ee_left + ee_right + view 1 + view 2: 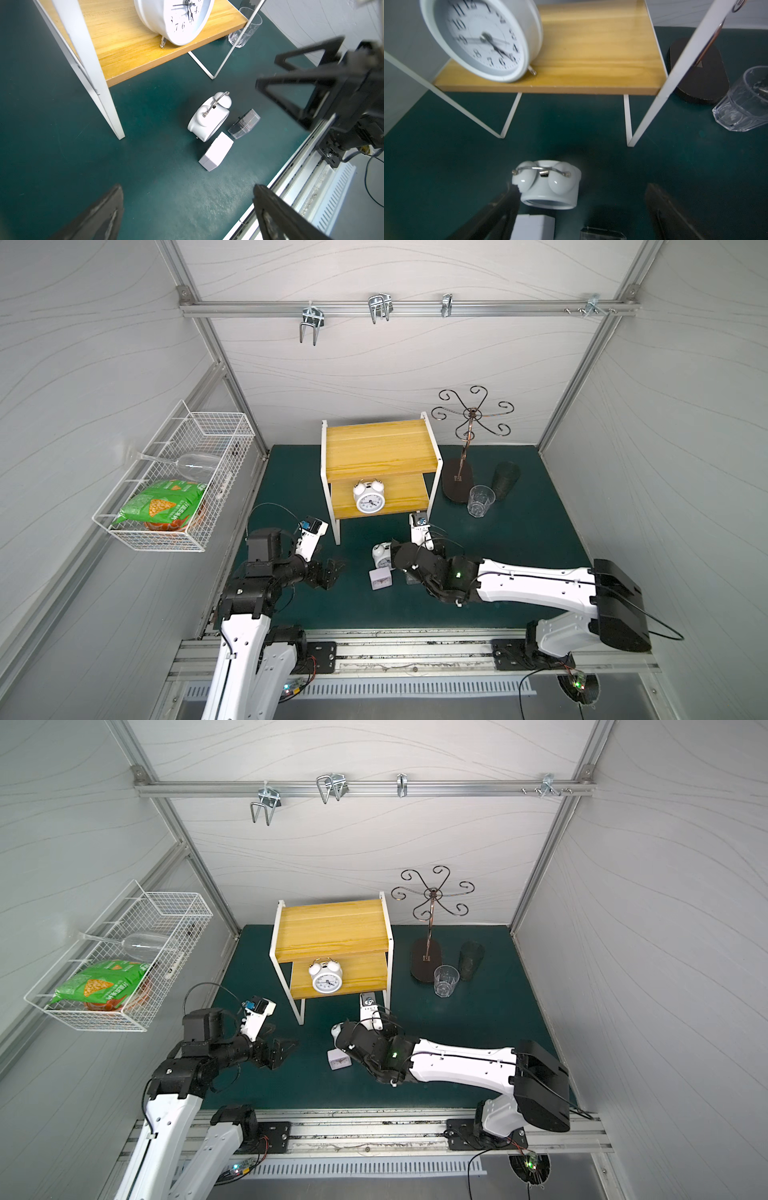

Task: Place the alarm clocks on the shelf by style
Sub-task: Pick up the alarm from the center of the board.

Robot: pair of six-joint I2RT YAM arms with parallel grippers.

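The shelf (376, 448) stands at the back of the green mat. One round white twin-bell alarm clock (368, 497) sits upright on its lower board (591, 52). Three more alarm clocks stand on the mat in front: a second twin-bell one (207, 118), a white square one (216, 154) and a clear-cased one (244, 123). My right gripper (581, 207) hangs open over them, and the twin-bell clock (548, 185) stands below its fingers, not between them. My left gripper (189, 209) is open over bare mat to their left, holding nothing.
A white wire basket (178, 477) on the left wall holds a green snack bag and a wine glass. Right of the shelf stand a metal hook stand (465, 448), a clear tumbler (481, 499) and a dark cup (505, 479). A metal rail (415, 651) borders the mat's front.
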